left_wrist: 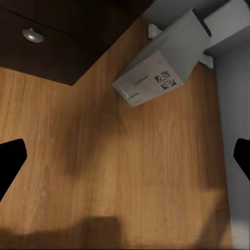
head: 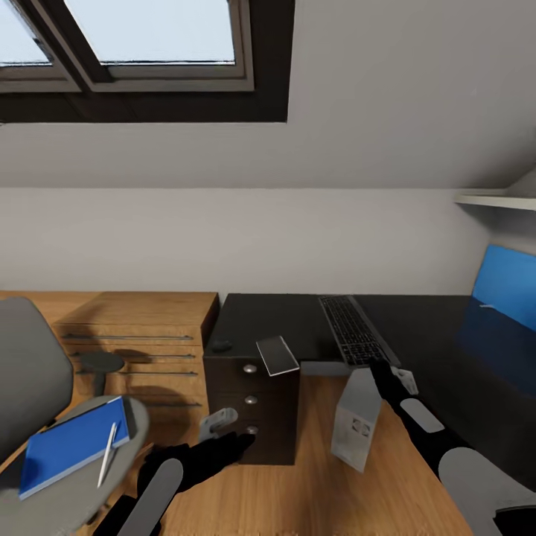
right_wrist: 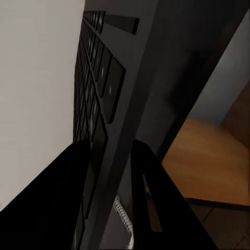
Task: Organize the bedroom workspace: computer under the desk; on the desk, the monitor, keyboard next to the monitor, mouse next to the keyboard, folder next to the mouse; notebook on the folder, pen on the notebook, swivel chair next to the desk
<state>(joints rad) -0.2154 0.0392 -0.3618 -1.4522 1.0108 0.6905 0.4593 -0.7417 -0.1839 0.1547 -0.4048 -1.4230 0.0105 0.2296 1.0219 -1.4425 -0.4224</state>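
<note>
On the black desk (head: 439, 335) the keyboard (head: 352, 327) lies with its near end over the edge, and my right gripper (head: 381, 370) is shut on that end; its fingers (right_wrist: 151, 198) straddle the keyboard (right_wrist: 96, 104). The mouse (head: 222, 345) and the grey notebook (head: 277, 355) rest on the desk's left corner. On the floor the computer (head: 356, 420) stands tilted, also seen as the computer (left_wrist: 156, 73). My left gripper (head: 242, 444) hangs open low beside the drawer unit (head: 253, 402). The blue folder (head: 71, 445) with the pen (head: 108, 452) lies on the swivel chair (head: 30, 372). The monitor is in view at the right.
A light wooden drawer chest (head: 141, 335) stands left of the desk against the wall. The monitor's blue screen rises at the right, with a white shelf (head: 495, 201) above it. Wooden floor (left_wrist: 130, 172) lies below my left gripper (left_wrist: 125, 156).
</note>
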